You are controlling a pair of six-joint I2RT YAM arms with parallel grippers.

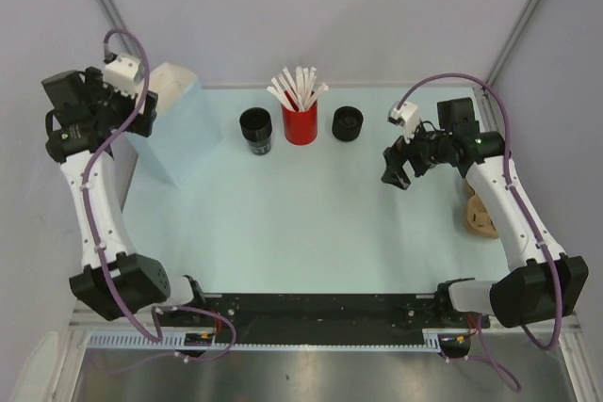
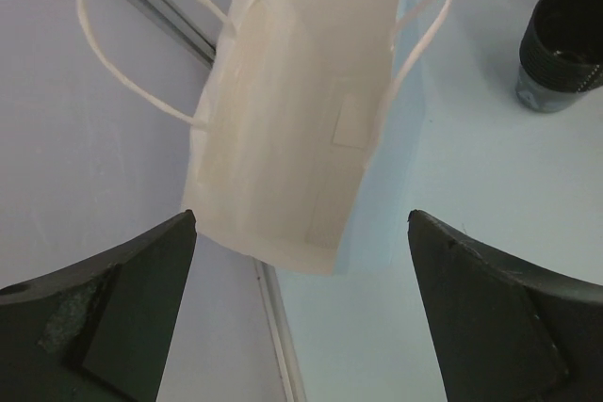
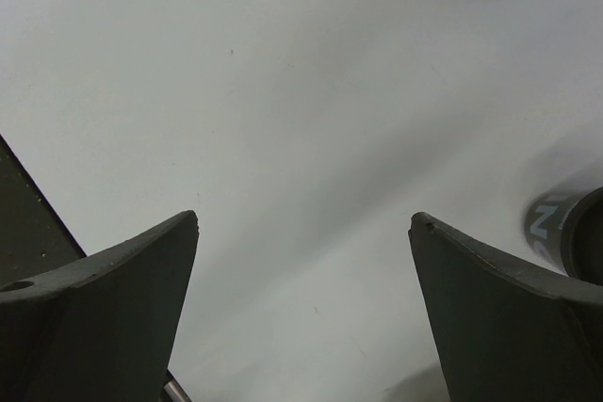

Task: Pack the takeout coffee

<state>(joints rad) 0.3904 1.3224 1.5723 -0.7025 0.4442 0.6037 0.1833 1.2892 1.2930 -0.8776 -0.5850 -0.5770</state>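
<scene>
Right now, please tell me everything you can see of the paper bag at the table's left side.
The paper bag is white inside and pale blue outside. Two white loop handles rise from its open mouth, one on each side. It seems to stand upright on the table at its far left corner; nothing shows inside. The open left gripper hovers above its mouth, not touching it.

The bag (image 2: 292, 120) is looking like smooth, matt white paper. The takeout coffee (image 2: 561, 44) is showing ribbed, slightly shiny black plastic. The table (image 1: 311, 223) is appearing smooth and matt, the tray (image 1: 480, 223) matt tan cardboard.
</scene>
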